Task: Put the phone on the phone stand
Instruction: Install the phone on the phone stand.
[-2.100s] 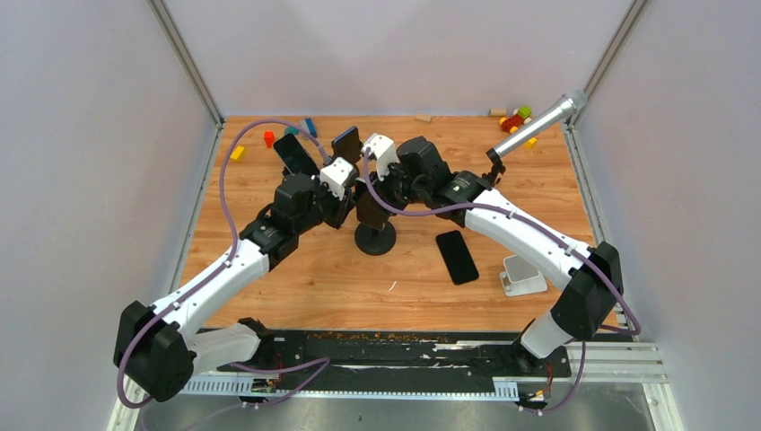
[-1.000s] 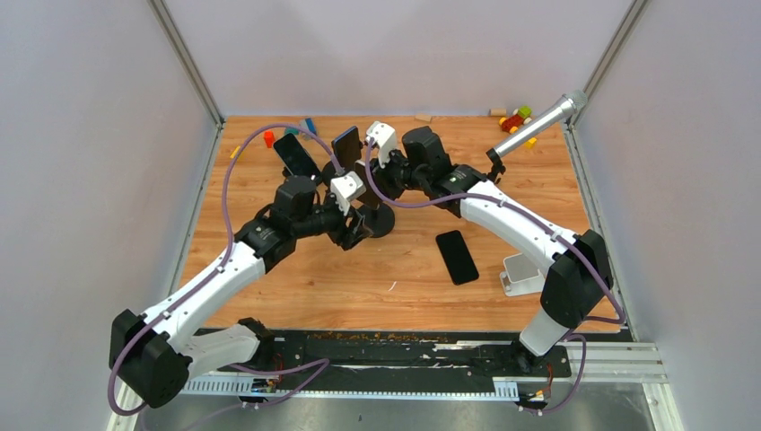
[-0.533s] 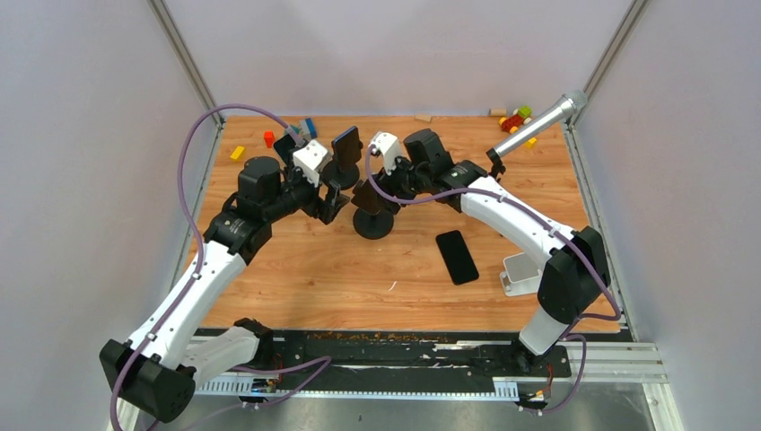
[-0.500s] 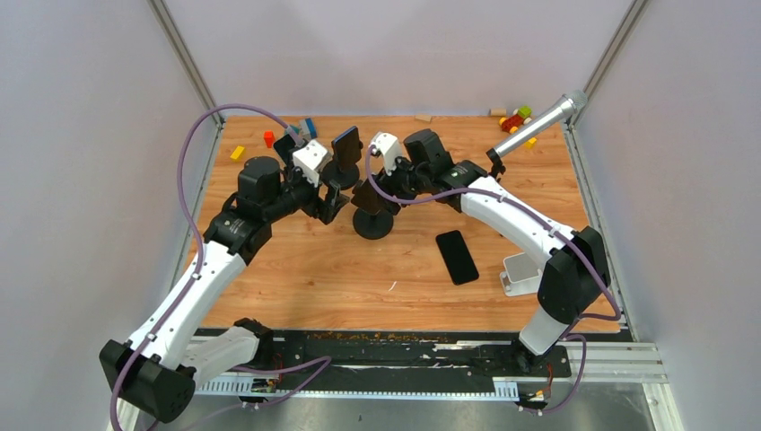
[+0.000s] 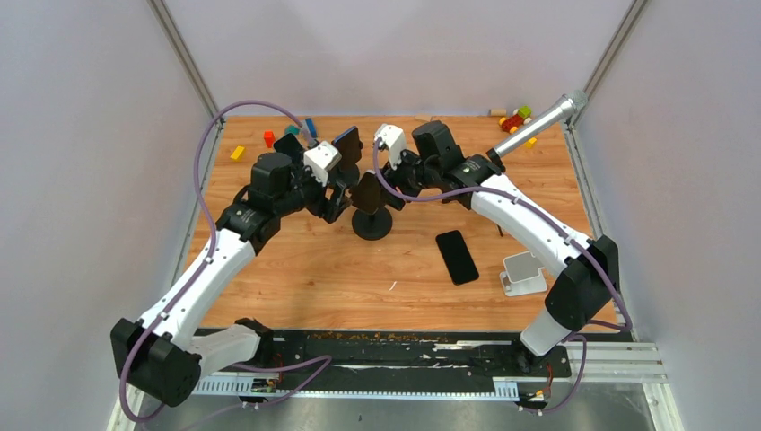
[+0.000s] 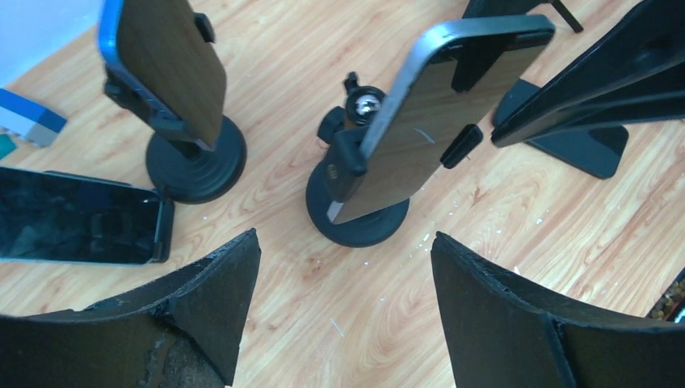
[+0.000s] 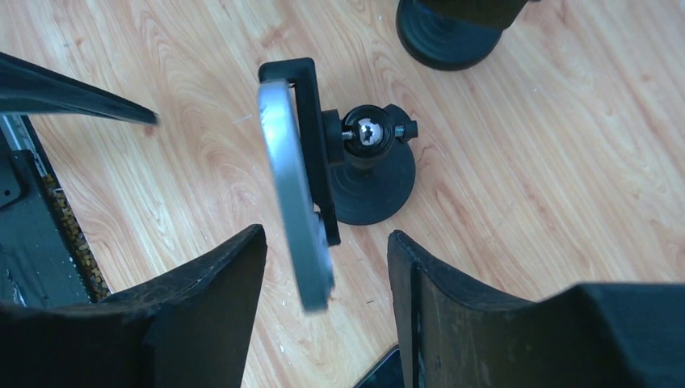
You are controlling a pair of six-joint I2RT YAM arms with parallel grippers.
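Observe phone (image 6: 436, 113) clamped, tilted, in phone stand (image 6: 355, 218). Find left gripper (image 6: 343, 238) at 9 o'clock of stand, released, empty; right gripper (image 7: 325, 234) at 2 o'clock, likewise released, grasping nothing.

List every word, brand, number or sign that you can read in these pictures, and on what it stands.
None can be read.
The phone on the stand shows a blank screen with reflections only.
The flat phone and the toy blocks bear no marks legible at this size.
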